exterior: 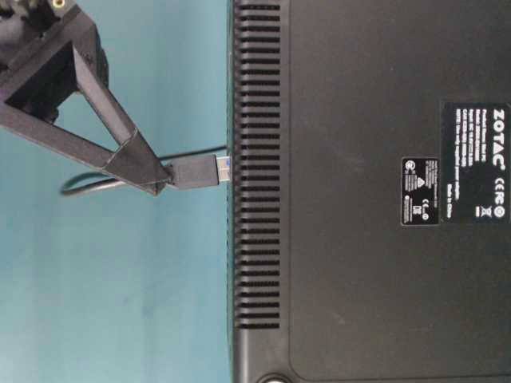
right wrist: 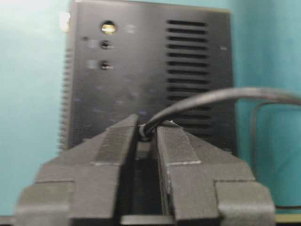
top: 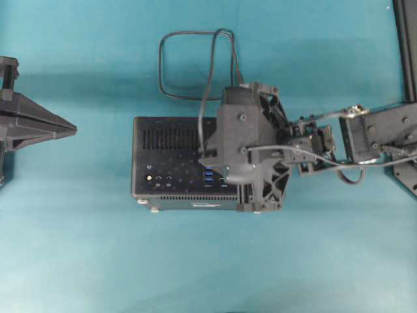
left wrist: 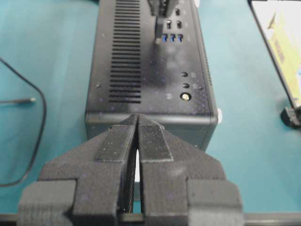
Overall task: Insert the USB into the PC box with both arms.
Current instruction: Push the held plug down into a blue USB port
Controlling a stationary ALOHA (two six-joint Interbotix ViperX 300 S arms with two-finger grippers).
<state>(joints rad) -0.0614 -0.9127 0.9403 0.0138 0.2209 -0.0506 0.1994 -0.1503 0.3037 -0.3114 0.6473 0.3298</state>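
The black PC box (top: 169, 137) lies mid-table with its port panel facing up. My right gripper (top: 203, 158) hangs over the blue ports (left wrist: 171, 37), shut on the USB plug (exterior: 196, 171). At table level the plug's metal tip (exterior: 224, 163) meets the box (exterior: 359, 239) at the panel. In the right wrist view the cable (right wrist: 202, 99) leaves the shut right gripper (right wrist: 146, 128). The cable loop (top: 189, 65) rests behind the box. My left gripper (top: 68, 130) is shut on nothing, left of the box and apart from it; in its wrist view the left gripper (left wrist: 138, 118) points at the box end.
The cable's thin free end (left wrist: 19, 100) lies on the teal table behind the box. A black frame (top: 407, 45) stands at the back right corner. A dark-edged panel (left wrist: 277, 47) rises at the right of the left wrist view.
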